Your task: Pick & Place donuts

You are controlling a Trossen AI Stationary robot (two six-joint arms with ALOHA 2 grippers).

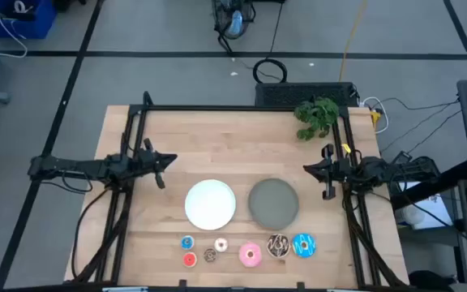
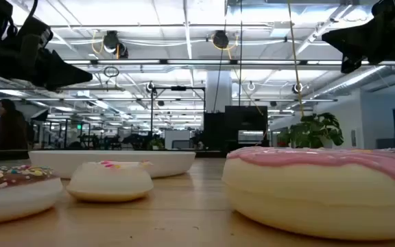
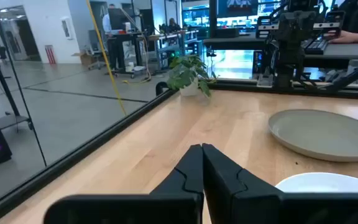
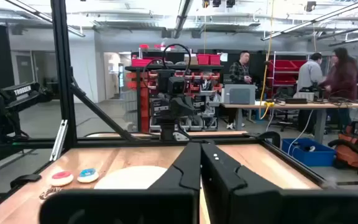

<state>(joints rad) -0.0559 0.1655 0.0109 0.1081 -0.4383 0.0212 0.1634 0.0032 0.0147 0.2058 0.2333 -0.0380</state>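
Two dark, slender jointed arms, matt black throughout, each built of narrow tubular links. The left gripper [image 3: 202, 163] and the right gripper [image 4: 200, 163] each end in two black, angular, wedge-shaped fingers tapering to a point, mounted on a broad black crossbar. Thin black cables trail alongside the arm links.

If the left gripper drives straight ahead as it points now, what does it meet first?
Probably the green potted plant: the left gripper points across the bare wood behind the white plate and grey plate, toward the back right; depth unclear.
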